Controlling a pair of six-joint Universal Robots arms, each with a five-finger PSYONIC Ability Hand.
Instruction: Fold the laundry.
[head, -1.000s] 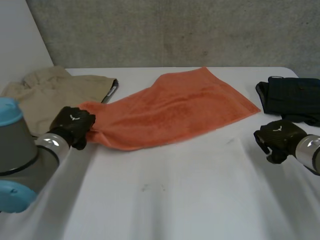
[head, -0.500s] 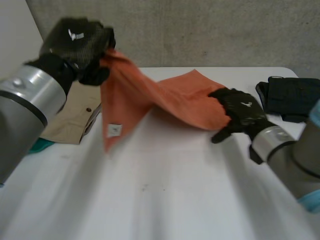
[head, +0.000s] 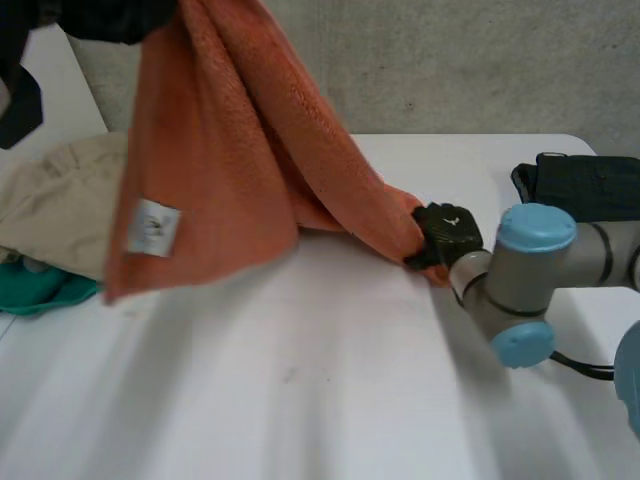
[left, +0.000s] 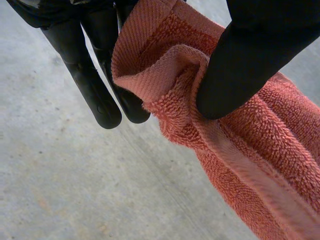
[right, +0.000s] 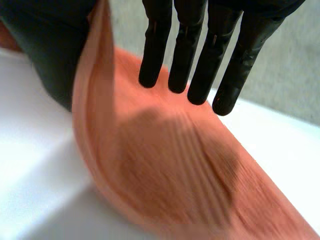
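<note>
white table (head: 330, 400): orange terry towel (head: 230, 170) hangs above it, from 11 o'clock down to 3 o'clock, likely to open it flat for folding. left hand (left: 255, 55) pinches top corner between thumb and fingers. right hand (head: 447, 232) open around low end, thumb apart from straight fingers. crumpled beige garment (head: 50, 210) at 9 o'clock, beneath drape, may snag. dark folded cloth (head: 585, 185) at 3 o'clock. teal item (head: 35, 290) at 8.

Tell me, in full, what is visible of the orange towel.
The orange towel is thick terry cloth with a flat woven band along its hem and a small white label near one hanging corner. It hangs in folds, high at one end, where the left hand pinches its bunched edge between thumb and fingers. From there it slopes down to the right hand, which is open around the other end low over the white table.
</note>
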